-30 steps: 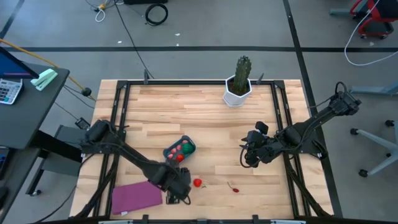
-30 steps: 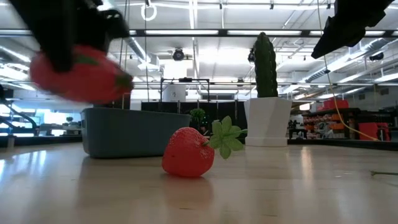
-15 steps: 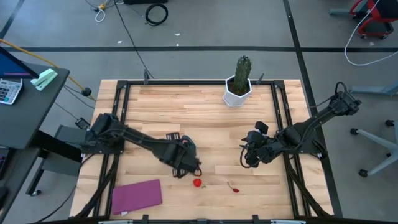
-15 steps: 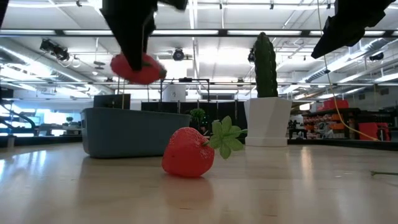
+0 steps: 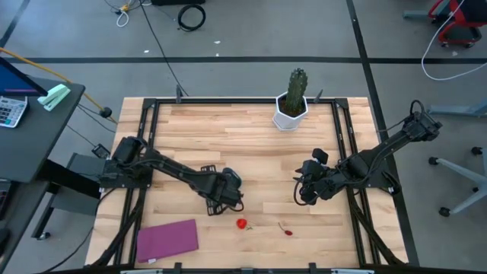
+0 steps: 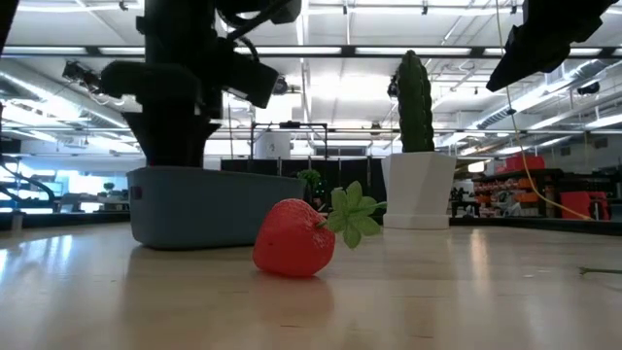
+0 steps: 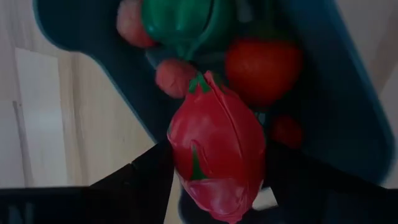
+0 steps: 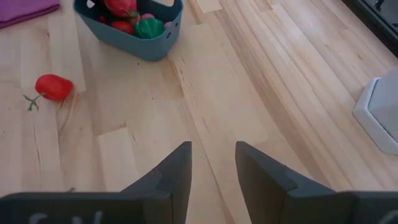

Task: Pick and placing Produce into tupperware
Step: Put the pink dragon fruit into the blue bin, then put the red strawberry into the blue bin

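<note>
My left gripper [image 5: 225, 193] reaches down into the teal tupperware [image 6: 209, 206] and is shut on a red produce piece with green streaks [image 7: 217, 149]. The low view hides that piece behind the container wall. In the left wrist view, a green piece [image 7: 183, 22], a red round one [image 7: 261, 65] and small pink ones lie in the tupperware [image 7: 348, 112]. A toy strawberry [image 5: 241, 224] [image 6: 294, 238] lies on its side on the table, near of the tupperware. My right gripper [image 5: 302, 192] [image 8: 211, 168] waits open above bare wood, right of centre. My left gripper pinches the red piece by its sides [image 7: 186, 155] between the two fingers [image 7: 143, 177], coming from above and pointing down. The piece sits above the other produce, inside the tupperware's rim; whether it rests on them I cannot tell.
A cactus in a white pot [image 5: 293, 99] [image 6: 416, 136] stands at the far edge. A purple mat [image 5: 167, 238] lies at the near left. A tiny red bit with a stem [image 5: 286, 227] lies right of the strawberry. Bare wood spreads between the tupperware and my right gripper.
My left gripper has carried the red piece from beside the purple mat toward the far edge, over the tupperware, and then lowered it inside the rim. The piece stays in its fingers. The strawberry and my right arm have kept still.
</note>
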